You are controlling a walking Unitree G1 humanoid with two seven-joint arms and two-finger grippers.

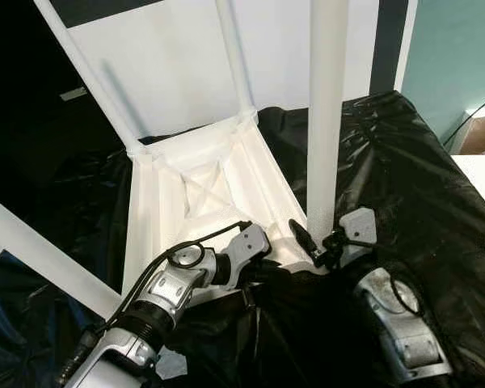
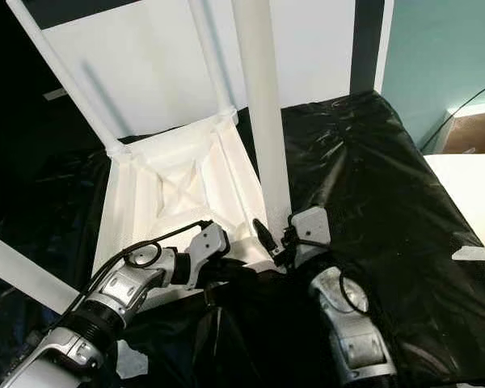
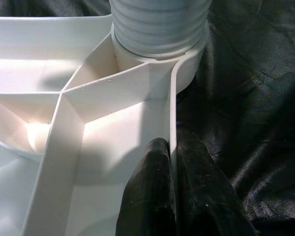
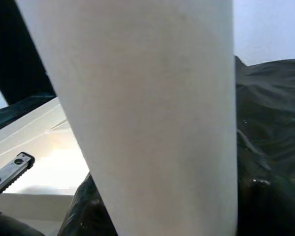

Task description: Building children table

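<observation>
Lying upside down on crinkled black plastic sheeting [image 1: 420,178], the white ribbed tabletop [image 1: 202,194] carries smooth white legs in its corner sockets. From the head camera, the left hand [image 1: 259,242] sits at the tabletop's near edge, while the right hand [image 1: 319,242] spreads wide around the base of the nearest leg [image 1: 327,113].

Along the left wrist, black fingers [image 3: 152,196] pinch the thin plastic rim just below a threaded socket [image 3: 160,29].

Along the right wrist, the matte leg [image 4: 152,118] stands close ahead, one serrated finger [image 4: 10,172] well apart beside it.

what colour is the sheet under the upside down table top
Black and glossy; the sheet under the white table top shows best in the left eye view.
</observation>
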